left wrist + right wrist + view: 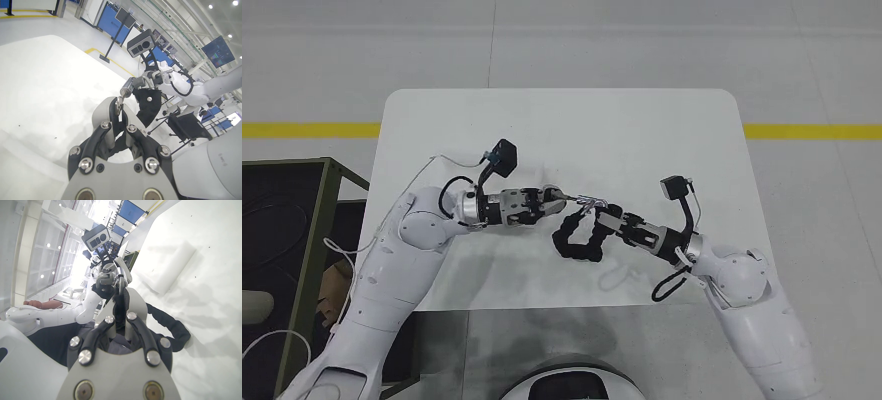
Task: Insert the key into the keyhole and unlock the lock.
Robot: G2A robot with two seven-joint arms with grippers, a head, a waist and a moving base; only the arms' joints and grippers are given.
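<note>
Left gripper (118, 110) sits closest in its own wrist view, its two fingers pressed together on the round head of the key (118, 105). The key's blade points away from the wrist and its tip meets the keyhole (124, 93) in the end of the lock's silver cylinder; how deep it goes cannot be told. The lock (140, 81) is held in the air above the table (662, 130), close to the table's centre. In the right wrist view, the right gripper (121, 296) is closed on the lock, pinching it by its black fabric sleeve (121, 306). Seen from the top, the two grippers meet nearly tip to tip: the left arm comes in from about 8 o'clock and the right arm from about 4 o'clock. Key and lock lie between them. The sleeve trails from the lock toward 6 o'clock and curls into a loose black loop just beside the right gripper.
</note>
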